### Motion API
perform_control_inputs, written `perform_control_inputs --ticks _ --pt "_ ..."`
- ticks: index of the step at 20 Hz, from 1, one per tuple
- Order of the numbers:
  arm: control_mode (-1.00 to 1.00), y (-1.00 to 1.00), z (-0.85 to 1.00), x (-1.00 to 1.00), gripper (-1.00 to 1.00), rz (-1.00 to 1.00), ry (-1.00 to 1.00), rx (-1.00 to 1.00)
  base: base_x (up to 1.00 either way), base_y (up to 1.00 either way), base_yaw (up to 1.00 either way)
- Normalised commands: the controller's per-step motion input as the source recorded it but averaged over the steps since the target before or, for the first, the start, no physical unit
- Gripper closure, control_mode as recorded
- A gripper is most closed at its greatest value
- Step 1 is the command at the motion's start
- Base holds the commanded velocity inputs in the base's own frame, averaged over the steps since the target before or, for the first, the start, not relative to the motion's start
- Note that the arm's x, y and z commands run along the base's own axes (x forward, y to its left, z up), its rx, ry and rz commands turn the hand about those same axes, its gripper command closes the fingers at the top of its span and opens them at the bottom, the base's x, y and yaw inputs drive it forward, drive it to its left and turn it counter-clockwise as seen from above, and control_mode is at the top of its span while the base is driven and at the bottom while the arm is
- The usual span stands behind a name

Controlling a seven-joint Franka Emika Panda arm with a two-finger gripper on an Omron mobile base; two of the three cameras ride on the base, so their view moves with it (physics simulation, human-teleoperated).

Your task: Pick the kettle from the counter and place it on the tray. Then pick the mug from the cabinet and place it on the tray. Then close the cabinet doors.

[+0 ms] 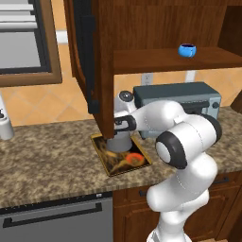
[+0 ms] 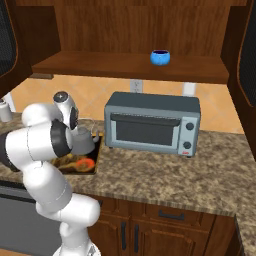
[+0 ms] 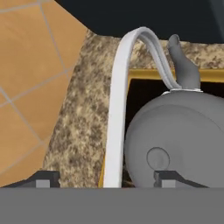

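The grey kettle [image 3: 175, 140] stands on the patterned tray [image 1: 137, 159], close to the open left cabinet door [image 1: 90, 56]. My gripper [image 3: 105, 179] hovers just above it, open; its fingertips [image 3: 41, 178] straddle the kettle's arched handle [image 3: 114, 122] without touching it. From the sides, the kettle [image 1: 118, 142] [image 2: 82, 142] shows under my hand, on the tray [image 2: 80, 164] with its orange spot. The blue mug [image 1: 187, 50] [image 2: 160, 57] sits upright on the cabinet shelf [image 2: 115, 65]. Both doors are swung open.
A grey toaster oven [image 2: 150, 125] stands on the granite counter [image 2: 175, 180] right of the tray. A white container [image 1: 4, 125] is at the far left. The right door [image 2: 247, 55] juts out. A dishwasher front [image 1: 56, 217] lies below the counter.
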Motion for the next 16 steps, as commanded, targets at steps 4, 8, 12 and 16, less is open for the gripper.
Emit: perform_control_inputs --ticks 4,8,12,16 --pt "-1.00 0.00 -0.07 -0.27 -1.00 0.00 0.00 0.00 0.00 0.00 0.00" --pt "-1.00 -0.03 0.01 -0.35 -1.00 0.00 0.00 0.00 0.00 0.00 0.00" --pt "-1.00 -0.06 0.18 -0.30 -1.00 0.01 0.00 0.00 0.00 0.00 0.00" --pt "-1.00 -0.05 0.46 -0.38 -1.00 0.00 -0.05 0.00 0.00 0.00 0.00"
